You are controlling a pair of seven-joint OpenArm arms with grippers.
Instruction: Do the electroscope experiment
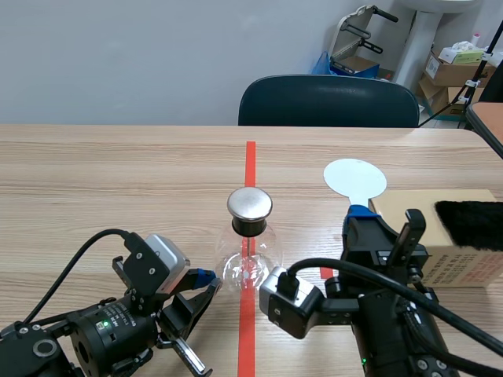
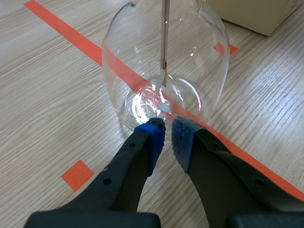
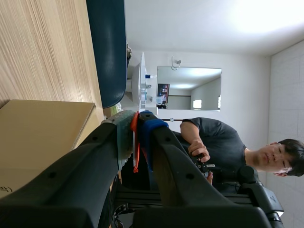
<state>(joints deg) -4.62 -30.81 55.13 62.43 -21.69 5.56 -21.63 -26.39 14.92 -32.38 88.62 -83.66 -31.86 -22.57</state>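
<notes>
The electroscope, a clear glass flask (image 1: 247, 265) with a round metal cap (image 1: 250, 204), stands on the red tape line at mid-table. In the left wrist view its metal rod (image 2: 165, 33) hangs inside the flask (image 2: 204, 61). My left gripper (image 1: 203, 280) lies low at the flask's left, shut on nothing, its blue pads (image 2: 156, 135) at the flask's foot. My right gripper (image 1: 360, 212) stands raised to the right of the flask, shut on the thin red handle (image 3: 136, 142) of a white round paddle (image 1: 355, 178). The paddle (image 3: 141, 80) shows edge-on past the fingertips.
A cardboard box (image 1: 464, 263) sits at the right table edge with a black fur piece (image 1: 471, 224) on top. A dark chair (image 1: 328, 102) stands beyond the far edge. In the right wrist view a person (image 3: 213, 142) is in the background.
</notes>
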